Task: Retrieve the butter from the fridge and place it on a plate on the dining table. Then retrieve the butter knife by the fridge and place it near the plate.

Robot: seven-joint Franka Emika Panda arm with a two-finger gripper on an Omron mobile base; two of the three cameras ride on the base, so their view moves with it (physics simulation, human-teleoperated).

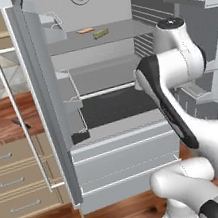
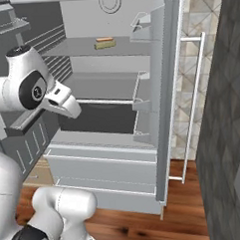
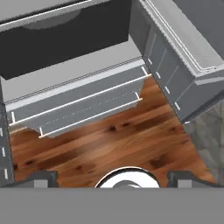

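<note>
The fridge [image 1: 124,154] stands with both upper doors swung open, its two drawers below shut. The butter [image 1: 100,33], a small olive-yellow stick, lies on the top shelf, also seen in the right base view [image 2: 104,44]. The butter knife [image 1: 21,124] lies dark and slim on the wood counter left of the fridge. My gripper [image 3: 113,178] is open and empty, pointing down at the fridge drawers [image 3: 74,94] and the floor, well below the butter's shelf. The plate and the dining table are out of view.
A flat orange-tan item [image 1: 85,30] lies beside the butter. The open left door [image 1: 37,93] stands between the knife and the fridge interior. Beige drawers [image 1: 15,168] sit under the counter. The right door [image 2: 173,89] opens toward a dark wall [image 2: 227,136]. Wood floor [image 3: 113,140] lies in front.
</note>
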